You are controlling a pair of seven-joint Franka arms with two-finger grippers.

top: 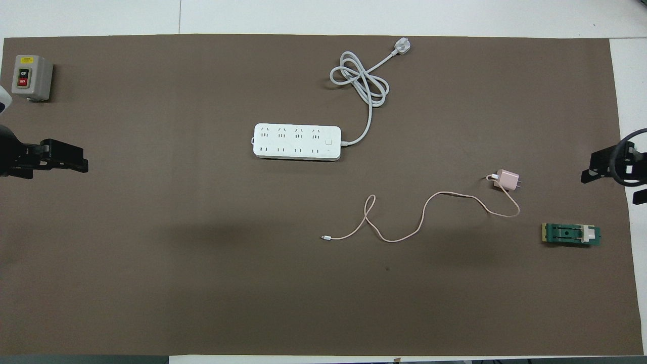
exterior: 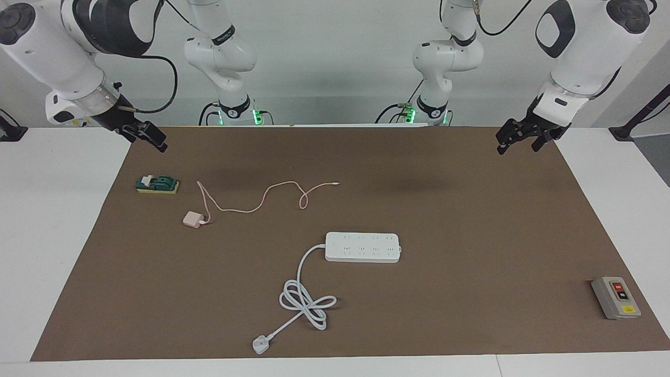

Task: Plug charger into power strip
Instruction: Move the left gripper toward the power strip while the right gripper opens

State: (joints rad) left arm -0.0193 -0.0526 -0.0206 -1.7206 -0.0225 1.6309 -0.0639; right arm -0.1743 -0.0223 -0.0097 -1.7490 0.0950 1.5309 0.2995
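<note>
Charger (exterior: 192,219) lies on the counter (exterior: 471,220) toward the right arm's end, cable (exterior: 261,199) trailing nearer the robots. Strip (exterior: 362,247) sits mid-counter, farther out, its cord (exterior: 303,298) coiled farther still. Both hands hang empty, fingers spread: right hand (exterior: 149,137) over the middle of one side edge of the mat, left hand (exterior: 518,137) over the middle of the other.

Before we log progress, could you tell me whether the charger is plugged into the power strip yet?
Not plugged in. The charger lies on the mat apart from the power strip, nearer the robots, toward the right arm's end.
</note>
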